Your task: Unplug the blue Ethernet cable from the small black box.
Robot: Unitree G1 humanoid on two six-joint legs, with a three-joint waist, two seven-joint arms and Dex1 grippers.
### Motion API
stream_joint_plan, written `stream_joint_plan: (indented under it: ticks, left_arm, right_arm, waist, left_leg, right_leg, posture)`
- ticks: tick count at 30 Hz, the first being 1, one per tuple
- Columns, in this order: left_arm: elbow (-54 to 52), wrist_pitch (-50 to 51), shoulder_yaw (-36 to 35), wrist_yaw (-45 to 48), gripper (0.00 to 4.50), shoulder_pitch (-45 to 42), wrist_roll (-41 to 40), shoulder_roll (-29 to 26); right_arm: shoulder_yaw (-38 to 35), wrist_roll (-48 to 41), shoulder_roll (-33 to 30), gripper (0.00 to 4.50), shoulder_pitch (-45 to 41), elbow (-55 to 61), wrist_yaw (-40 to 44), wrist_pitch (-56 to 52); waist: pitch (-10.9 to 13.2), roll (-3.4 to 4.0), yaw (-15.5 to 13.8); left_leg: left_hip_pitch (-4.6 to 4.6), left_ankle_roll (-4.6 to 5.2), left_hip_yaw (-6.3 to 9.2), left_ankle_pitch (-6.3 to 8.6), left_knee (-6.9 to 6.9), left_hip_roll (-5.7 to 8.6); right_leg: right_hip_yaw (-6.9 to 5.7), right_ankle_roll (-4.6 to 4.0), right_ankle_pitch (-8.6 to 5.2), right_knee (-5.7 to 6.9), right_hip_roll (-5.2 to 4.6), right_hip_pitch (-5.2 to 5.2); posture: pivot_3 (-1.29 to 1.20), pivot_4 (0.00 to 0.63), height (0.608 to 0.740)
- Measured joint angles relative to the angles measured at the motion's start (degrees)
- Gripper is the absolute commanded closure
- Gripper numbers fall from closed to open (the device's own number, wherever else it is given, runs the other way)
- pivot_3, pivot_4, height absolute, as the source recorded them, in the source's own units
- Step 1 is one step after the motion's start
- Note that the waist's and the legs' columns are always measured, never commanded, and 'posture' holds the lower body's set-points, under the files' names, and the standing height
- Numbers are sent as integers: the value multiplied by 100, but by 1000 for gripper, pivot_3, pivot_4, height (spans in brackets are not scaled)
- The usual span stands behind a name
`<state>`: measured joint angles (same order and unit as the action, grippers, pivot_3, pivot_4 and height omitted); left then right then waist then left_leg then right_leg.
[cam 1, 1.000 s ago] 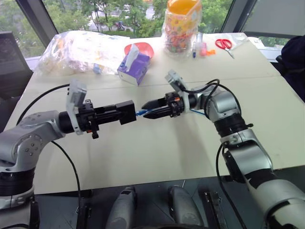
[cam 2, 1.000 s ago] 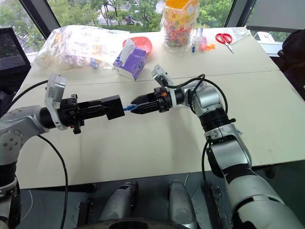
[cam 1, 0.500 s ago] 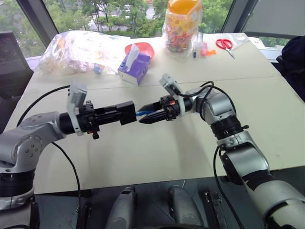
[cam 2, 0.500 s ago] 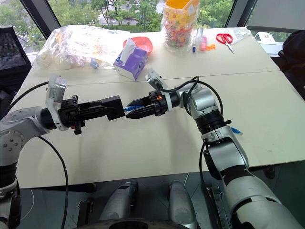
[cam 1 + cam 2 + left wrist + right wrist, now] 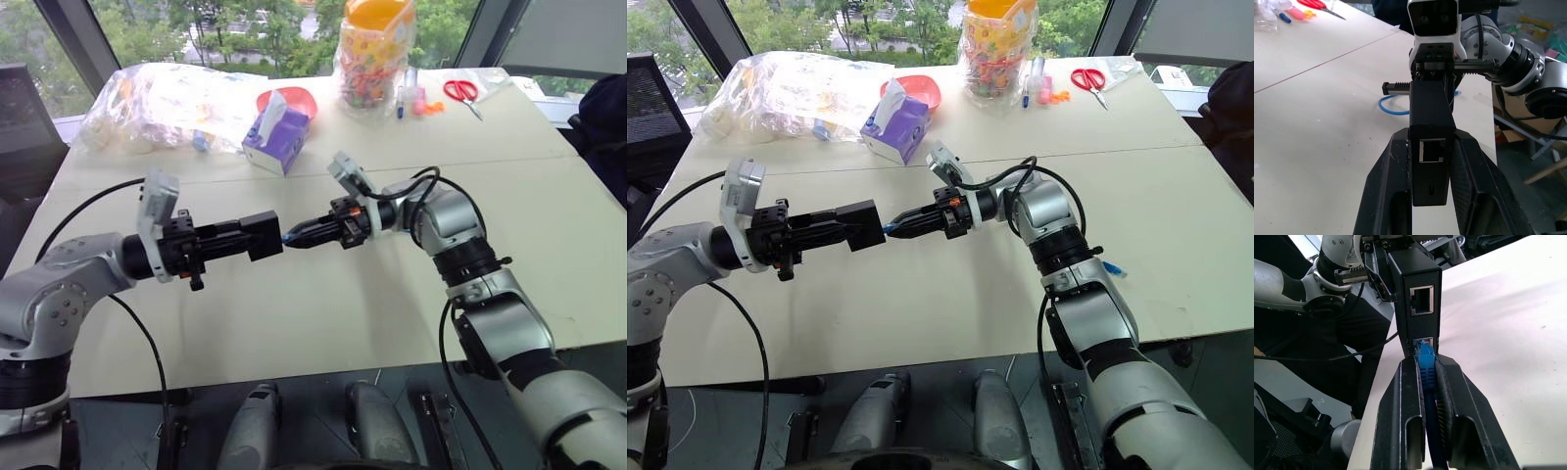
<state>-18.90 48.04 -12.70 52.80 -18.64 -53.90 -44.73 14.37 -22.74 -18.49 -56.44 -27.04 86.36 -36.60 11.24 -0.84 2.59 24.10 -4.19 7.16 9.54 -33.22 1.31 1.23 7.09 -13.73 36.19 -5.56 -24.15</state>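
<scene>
On the left, the left end effector is clamped on the small flat matte black plastic box, holding it level in the air above the pale tabletop, with the box's port face turned rightward. Just right of it, the right end effector has its two black fingers pinched shut on the thin bright blue Ethernet cable, right behind the plug, which sits seated in the lower of the box's two ports; the upper port is empty. To do this step well, I judge the pull should run straight back along the plug's own axis, rightward and away from the box, with the left arm bracing the box so it does not follow. The plug's latch tab probably needs pressing first; whether the fingers bear on it I cannot tell. A sideways tug could lever the box out of the left grip or strain the port. The rest of the cable trails back along the right arm toward the tabletop. Room is generous: the near and middle tabletop under both arms is bare, the purple tissue box and red bowl lie well apart on the far side, and the red-handled scissors sit far right near the tabletop's far edge.
</scene>
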Motion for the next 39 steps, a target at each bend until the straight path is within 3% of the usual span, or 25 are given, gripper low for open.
stream_joint_plan:
  ticks: [8,13,18,21,23,27,30,36,39]
  left_arm:
    - [-73,26,-75,-98,4038,83,-115,-39]
    - [-297,156,-458,-176,4038,389,-347,-186]
    - [-478,150,-457,-270,4038,443,-417,-183]
    - [-381,-163,-344,-494,4038,323,-65,55]
    - [-220,-793,0,-700,4038,202,676,324]
    - [108,-1747,800,-825,4038,152,1798,863]
    - [471,-2328,1248,-952,4038,-30,2350,1415]
    - [1686,-3282,1571,-1287,4038,-576,3170,2288]
    - [2229,-3632,1635,-1382,4038,-710,3476,2495]
  right_arm:
    - [-12,-25,-3,4414,5,-117,-98,96]
    - [-599,148,-687,4414,2,-1009,-504,345]
    - [-828,359,-767,4414,1,-1610,-825,843]
    - [-1092,823,-756,4414,-56,-2205,-2232,1890]
    - [-1215,1176,-684,4414,-146,-2669,-3371,2530]
    - [-1353,1412,-590,4414,-187,-3072,-4231,3023]
    - [-1437,1458,-469,3316,-188,-3147,-4537,3159]
    - [-1789,1430,-328,270,-179,-3166,-5065,3178]
    - [-2011,1236,-281,121,-22,-2764,-5149,2926]
  waist:
    - [0,0,1]
    - [-1,-2,-47]
    - [0,0,26]
    - [0,-1,0]
    - [-1,-2,-16]
    - [-1,-3,-16]
    - [0,-3,-14]
    - [-1,-1,3]
    - [-1,0,-6]
  left_leg:
    - [0,0,0,0,0,0]
    - [16,-1,-2,-1,-12,2]
    - [11,0,-7,-1,-11,-4]
    - [11,-1,-12,-2,-14,-4]
    - [11,-9,-15,-7,-19,-4]
    - [17,-14,-20,-11,-19,-3]
    - [15,-13,-21,-11,-19,-3]
    - [12,-12,-21,-12,-27,-3]
    - [12,-12,-21,-12,-26,-4]
  right_leg:
    - [0,0,0,0,0,0]
    - [1,-12,-6,-5,-1,-1]
    - [1,-9,2,2,1,-7]
    - [4,-15,4,2,2,-7]
    - [6,-19,6,0,1,-3]
    - [13,-11,11,-6,1,-4]
    - [13,-9,12,-3,2,-4]
    - [15,-4,17,3,3,-3]
    - [14,-1,18,4,3,-3]
  posture:
    - [0,150,728]
    - [0,150,728]
    - [0,150,728]
    - [0,150,728]
    - [0,150,728]
    - [0,150,728]
    - [0,150,728]
    - [0,150,728]
    - [0,150,728]
